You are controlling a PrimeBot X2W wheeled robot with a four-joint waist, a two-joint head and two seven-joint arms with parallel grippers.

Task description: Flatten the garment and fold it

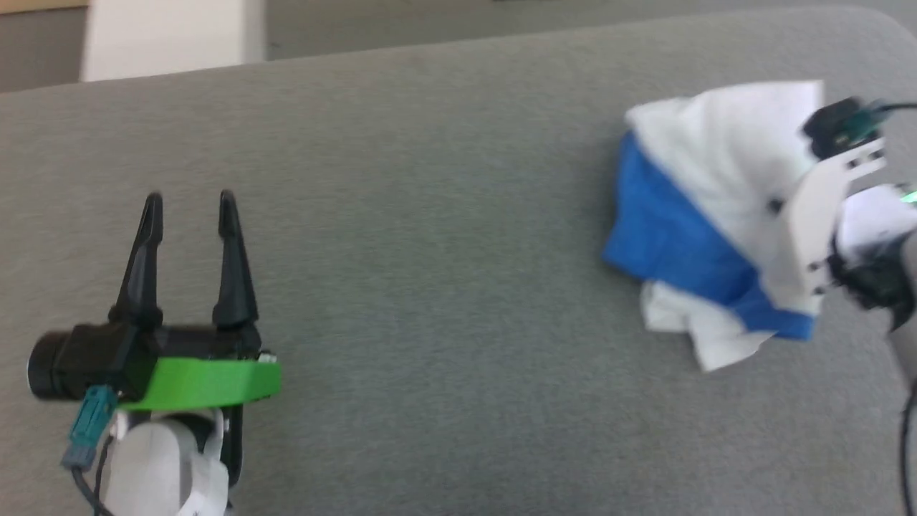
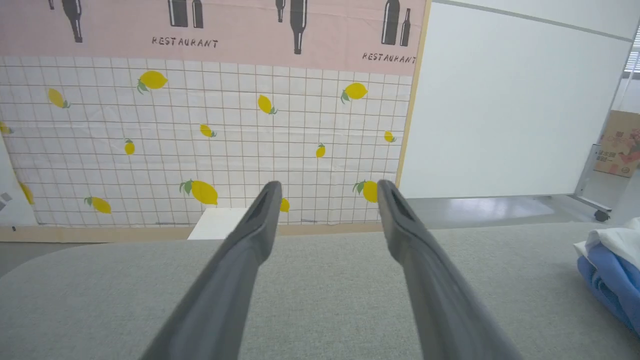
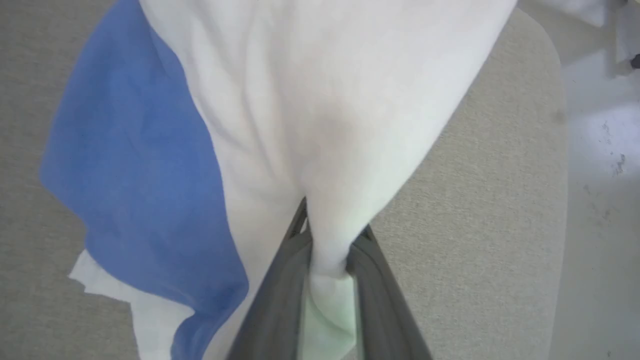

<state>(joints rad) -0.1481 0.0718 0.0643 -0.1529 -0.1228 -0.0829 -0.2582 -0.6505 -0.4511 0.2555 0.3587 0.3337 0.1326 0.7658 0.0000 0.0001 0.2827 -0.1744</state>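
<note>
Where the right wrist view looks along our right gripper (image 3: 332, 240), we see its two dark fingers drawn close on a fold of white cloth. They are pinching the garment (image 3: 325, 100), and the caught fabric bunches between them and swells out just past them. From that pinch the white body fans away from the fingers. A broad blue part lies along it on that view's left, and a white edge peeps out under the blue. The grey table (image 3: 475, 200) lies beneath.

In the head view the garment (image 1: 688, 229) is a bunched heap toward the right side of the table (image 1: 430, 287). It is white on top, with a blue band slanting down its left flank and a white corner sticking out at its near edge. Our right wrist covers its right side, and the fingers are buried in the cloth there. We cannot tell whether the heap is lifted or resting.

Our left gripper (image 1: 190, 204) is at the lower left over bare table, fingers spread wide and gripping nothing, well apart from the garment. In the left wrist view the garment shows at the far right edge, white over blue.
</note>
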